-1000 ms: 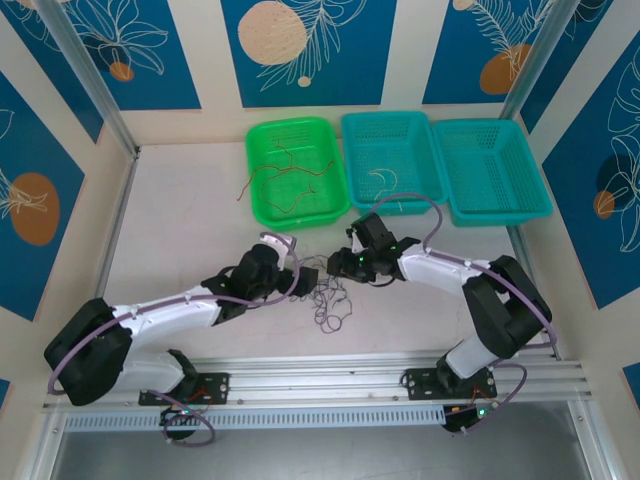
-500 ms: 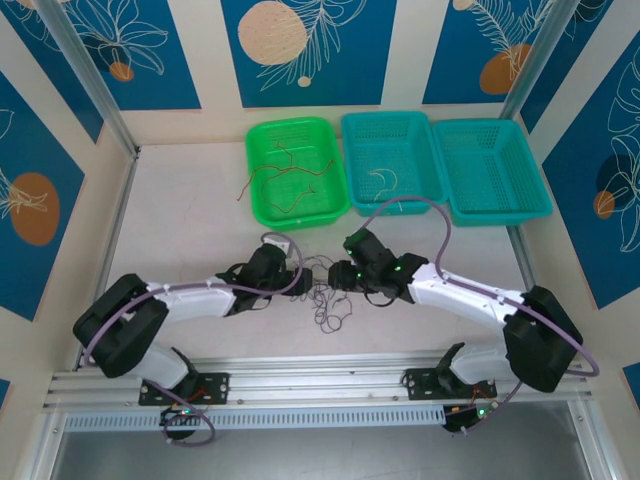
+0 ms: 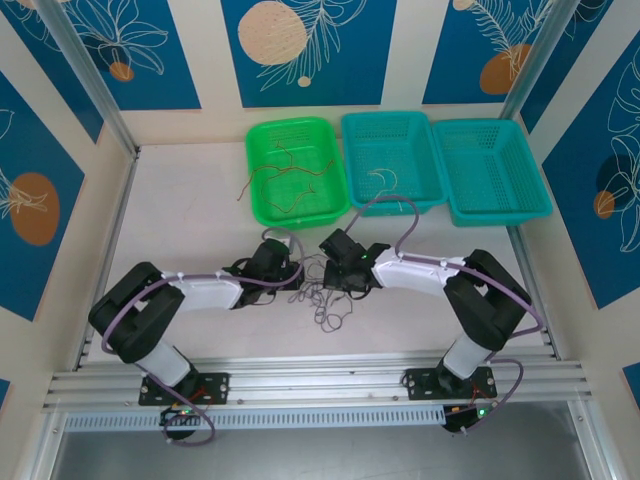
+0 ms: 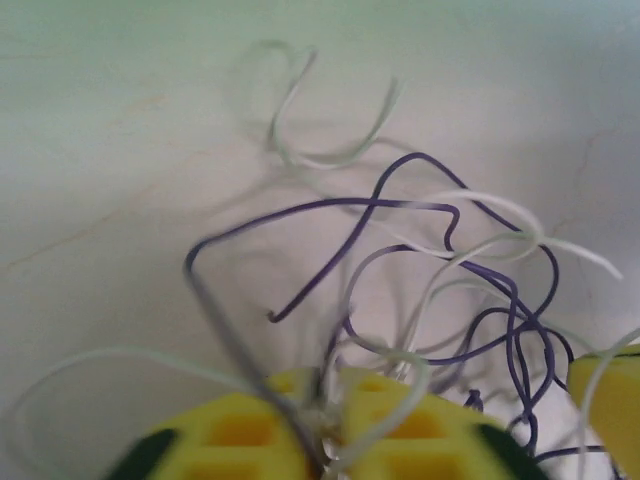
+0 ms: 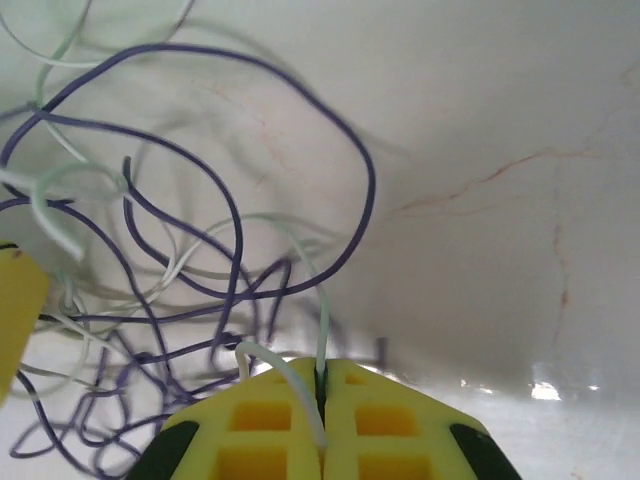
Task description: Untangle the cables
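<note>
Both left claw (image 4: pixel 322 398) and right claw (image 5: pixel 322 385) clench cables (image 3: pixel 330 302) tangled between them.

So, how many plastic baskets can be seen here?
3, side by side at the far end: the green basket on the left, the middle teal basket, and the right teal basket. None seems hidden.

Baskets (image 3: pixel 254 180) block the far side; left tabletop (image 3: pixel 180 220) open.
</note>
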